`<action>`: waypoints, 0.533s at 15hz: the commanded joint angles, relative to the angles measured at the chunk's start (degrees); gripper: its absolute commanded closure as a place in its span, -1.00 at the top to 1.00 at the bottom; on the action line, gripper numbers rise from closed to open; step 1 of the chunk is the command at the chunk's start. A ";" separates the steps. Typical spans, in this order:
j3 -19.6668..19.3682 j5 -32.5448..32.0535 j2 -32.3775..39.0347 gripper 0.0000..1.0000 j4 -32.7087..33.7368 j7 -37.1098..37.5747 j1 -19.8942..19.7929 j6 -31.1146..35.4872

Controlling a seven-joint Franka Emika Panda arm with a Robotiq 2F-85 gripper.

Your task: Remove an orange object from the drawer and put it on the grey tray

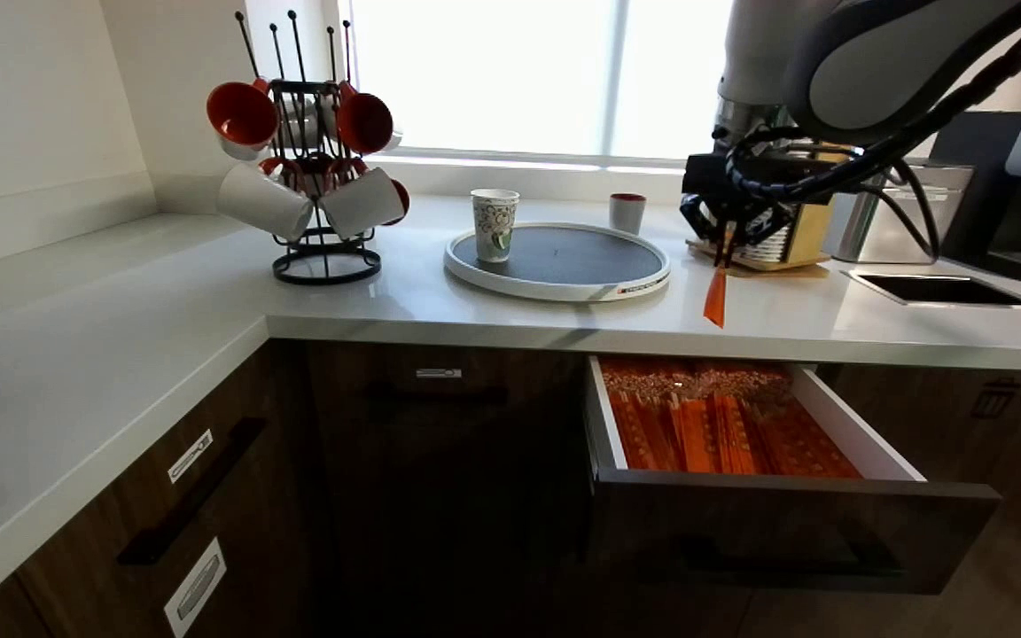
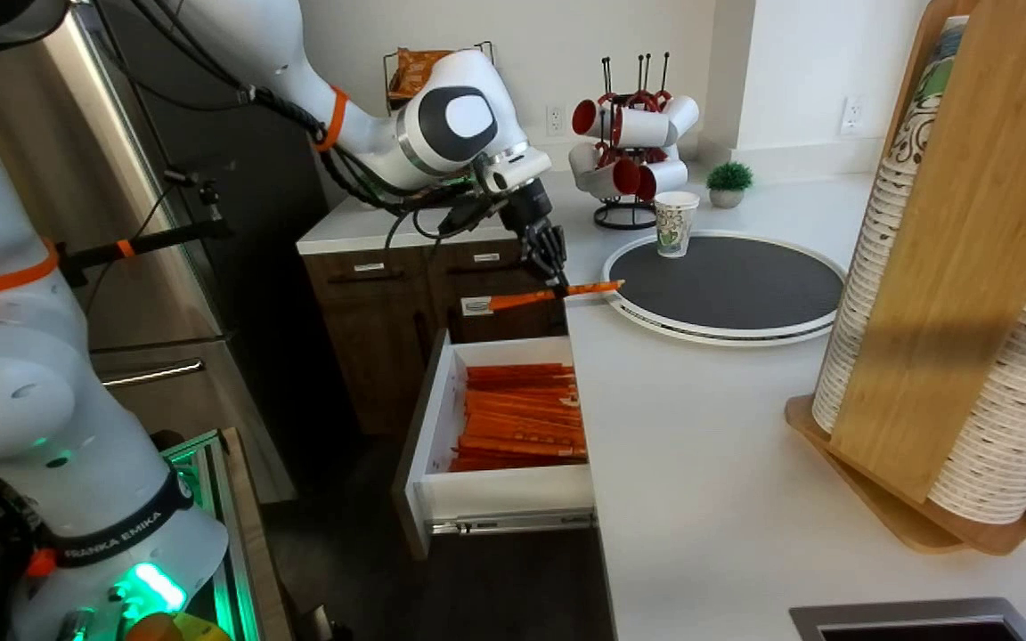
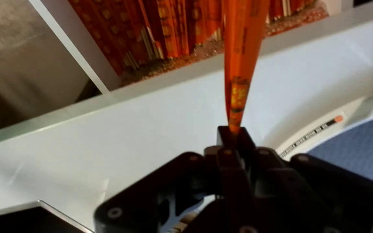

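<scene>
gripper is up by the counter edge, fingers clamped partway along one orange packet; packet is in the air, out of the drawer, about level in an exterior view, one tip overlapping the tray rim from that angle, contact can't be told. drawer is pulled out, loaded with more orange packets. tray is flat on the counter, patterned paper cup upright on it near the rim. white cup with red inside stands behind tray in an exterior view, mug rack near tray in both exterior views.
</scene>
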 commanded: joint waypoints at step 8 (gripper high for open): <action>-0.15 -5.43 5.60 -0.96 8.29 1.35 -2.43 3.38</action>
